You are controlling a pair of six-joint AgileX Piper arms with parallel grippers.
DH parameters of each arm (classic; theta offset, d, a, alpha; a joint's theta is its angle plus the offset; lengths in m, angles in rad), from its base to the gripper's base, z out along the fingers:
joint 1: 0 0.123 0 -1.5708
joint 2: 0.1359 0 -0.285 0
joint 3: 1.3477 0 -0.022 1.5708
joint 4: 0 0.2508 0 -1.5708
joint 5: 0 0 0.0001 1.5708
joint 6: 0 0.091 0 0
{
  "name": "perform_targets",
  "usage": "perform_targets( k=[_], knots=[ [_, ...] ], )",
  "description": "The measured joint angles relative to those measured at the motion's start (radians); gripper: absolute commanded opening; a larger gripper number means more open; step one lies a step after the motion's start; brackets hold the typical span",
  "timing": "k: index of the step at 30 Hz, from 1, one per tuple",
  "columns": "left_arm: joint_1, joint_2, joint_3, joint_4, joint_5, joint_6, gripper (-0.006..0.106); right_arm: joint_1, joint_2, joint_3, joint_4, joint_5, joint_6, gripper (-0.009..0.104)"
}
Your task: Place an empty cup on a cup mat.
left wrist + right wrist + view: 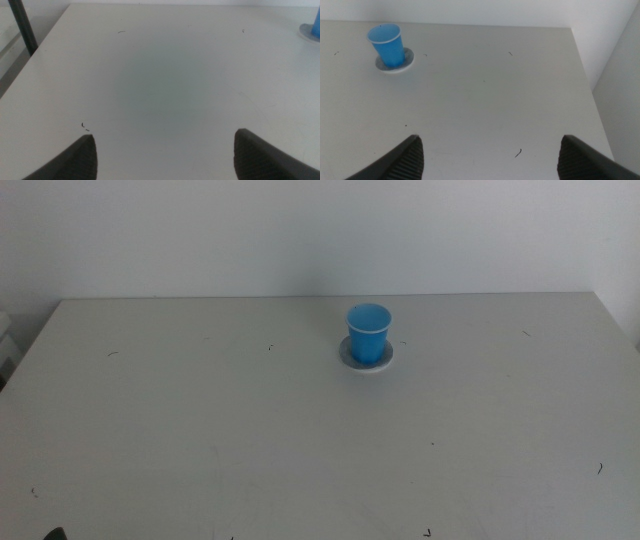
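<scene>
The blue cup [368,332] stands upright on the round grey cup mat [353,356] at the table's far middle, a little right of centre. The right wrist view also shows the cup [388,45] on the mat [408,60], far from the open right gripper [487,155]. In the left wrist view only an edge of the cup [316,24] and of the mat [306,33] shows at the frame's border. My left gripper [165,152] is open, with bare table between its jaws. Only a tip of my left gripper appears in the middle view, and both grippers hold nothing.
The pale grey table [250,430] carries small dark scuff marks. A white wall runs behind its far edge. A dark post [22,27] stands off the table's edge in the left wrist view.
</scene>
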Motion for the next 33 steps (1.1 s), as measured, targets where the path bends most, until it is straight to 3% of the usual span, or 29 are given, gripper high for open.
perform_targets(
  k=[6, 12, 16, 21, 33],
  knots=[
    [0.000, 0.000, 0.000, 0.000, 0.000, 0.000, 0.105, 0.000, -0.206, 0.225, -0.017, -0.214, 0.002, 0.075],
    [0.000, 0.000, 0.000, 0.000, 0.000, 0.000, 0.105, 0.000, -0.353, 0.365, -0.013, -0.313, 0.005, 0.079],
    [0.000, 0.000, 0.000, 0.000, 0.000, 0.000, 0.105, 0.000, -0.420, 0.424, -0.023, -0.342, 0.006, 0.079],
    [0.000, 0.000, 0.000, 0.000, 0.000, 0.000, 0.105, 0.000, -0.431, 0.501, -0.082, -0.353, 0.006, 0.079],
    [0.000, 0.000, 0.000, 0.000, 0.000, 0.000, 0.105, 0.000, -0.431, 0.634, -0.058, -0.434, 0.006, 0.079]
  ],
)
